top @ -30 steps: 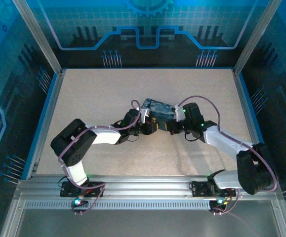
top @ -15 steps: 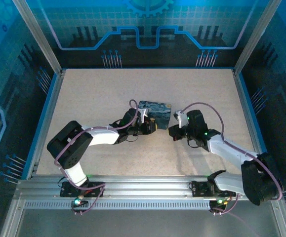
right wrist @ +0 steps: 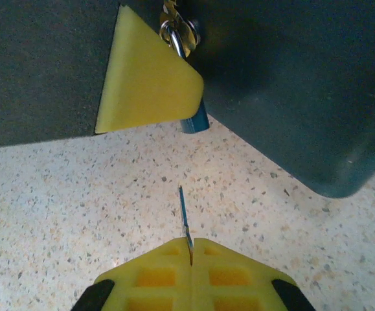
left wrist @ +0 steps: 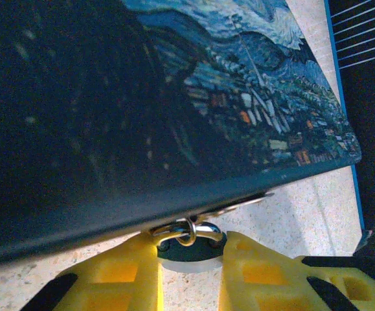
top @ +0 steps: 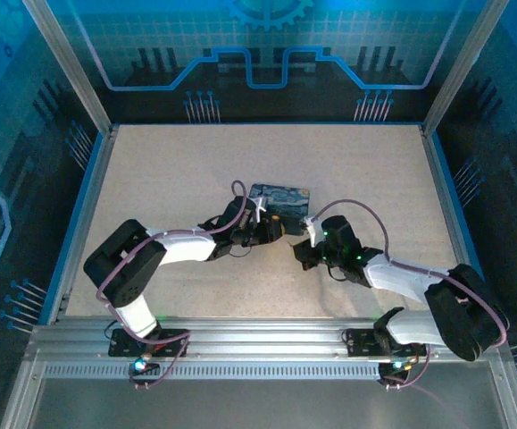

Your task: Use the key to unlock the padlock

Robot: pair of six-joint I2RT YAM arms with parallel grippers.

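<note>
Speckled tabletop point(right wrist: 57, 194) beneath the tin point(left wrist: 174, 97): left gripper point(left wrist: 192, 243) seemingly clamps the padlock point(left wrist: 190, 251) at the tin's edge; right gripper point(right wrist: 191, 247) pinches the key point(right wrist: 184, 217), pointed toward the padlock, not touching.

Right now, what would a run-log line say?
left jaws: shut on small blue padlock on dark-blue starry-print tin box | right jaws: shut on thin silvery key | key: short of padlock, not inserted

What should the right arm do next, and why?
Probably ease the right gripper forward, nudging slightly right. It pinches the key blade-first toward the padlock, which the left gripper holds at the tin box. Bare table separates tip and lock.
</note>
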